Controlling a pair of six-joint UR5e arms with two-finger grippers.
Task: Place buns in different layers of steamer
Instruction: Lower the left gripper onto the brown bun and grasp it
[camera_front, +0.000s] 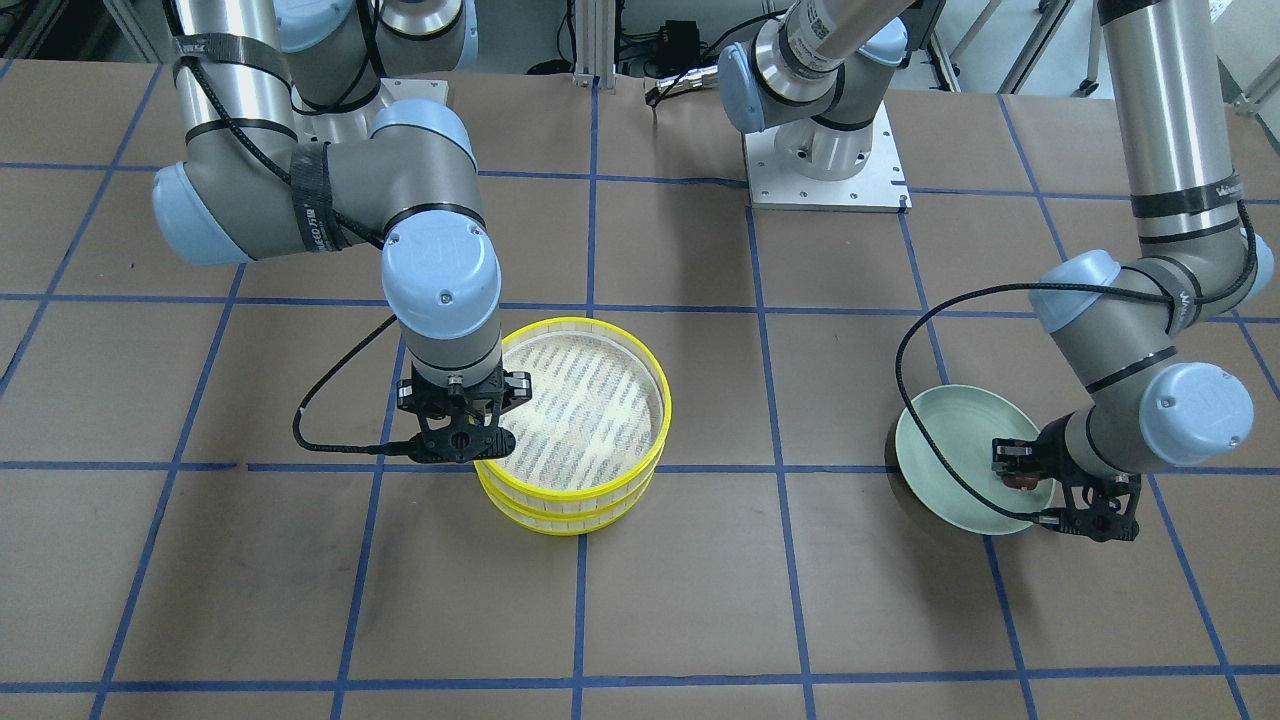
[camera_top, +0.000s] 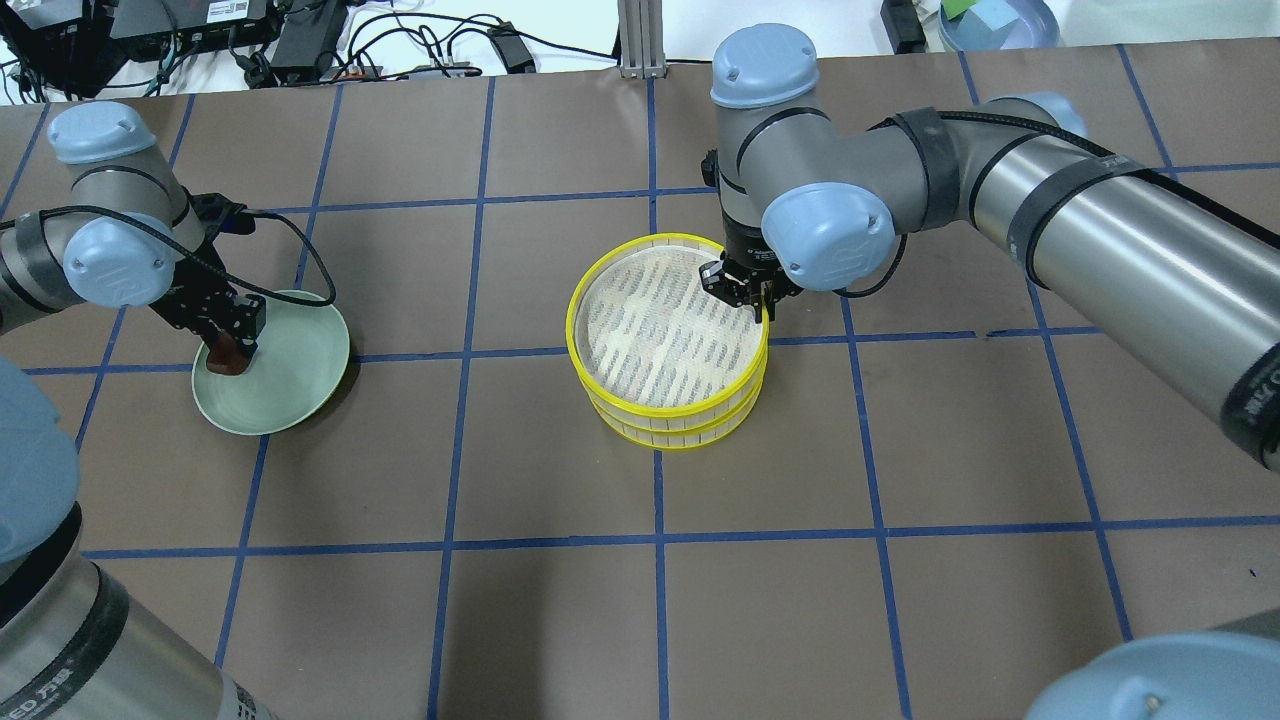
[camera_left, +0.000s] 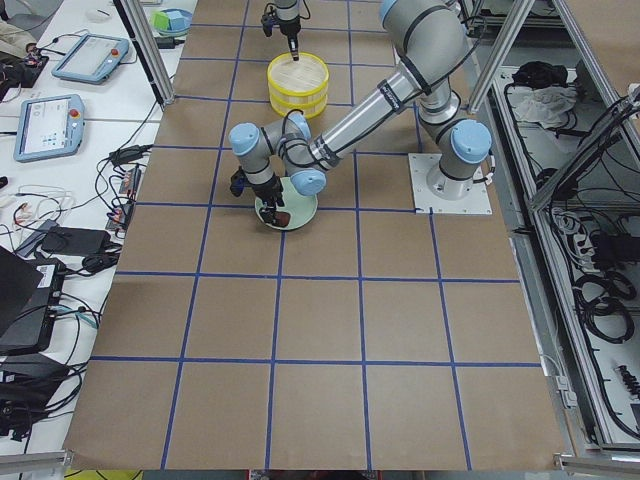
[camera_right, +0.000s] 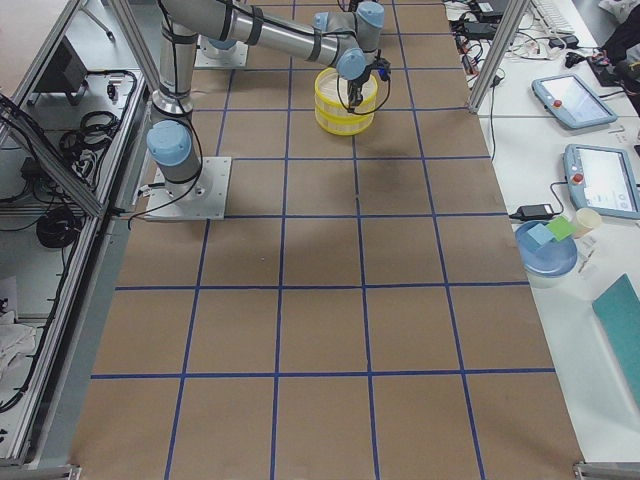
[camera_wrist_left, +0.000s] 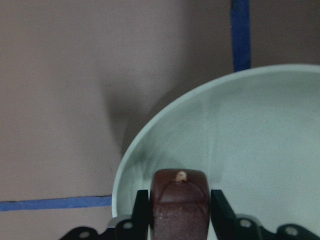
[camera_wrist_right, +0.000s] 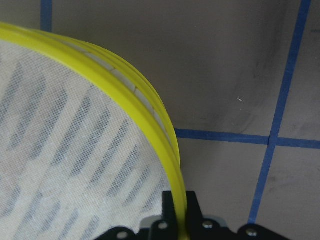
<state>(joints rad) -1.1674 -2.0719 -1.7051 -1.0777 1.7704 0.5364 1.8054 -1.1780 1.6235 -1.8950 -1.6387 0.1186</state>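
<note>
The steamer (camera_top: 575, 310) stands mid-table as two stacked yellow-rimmed tiers; its top mesh floor is bare. My right gripper (camera_top: 765, 305) is shut on the top tier's rim (camera_wrist_right: 150, 120) at the edge nearest that arm, one finger inside and one outside. My left gripper (camera_top: 232, 352) is closing on the dark reddish-brown bun (camera_wrist_left: 180, 200) at the near edge of the pale green plate (camera_wrist_left: 260, 140). In the front view the bun (camera_front: 1022, 480) shows between the fingers over the plate (camera_front: 950, 440). The cream-white bun is not in view.
Brown paper with blue tape grid lines covers the table (camera_top: 560, 450). The arms' base plate (camera_front: 825, 165) is at the robot side. Tablets and cables lie on side benches beyond the table ends (camera_left: 50, 125).
</note>
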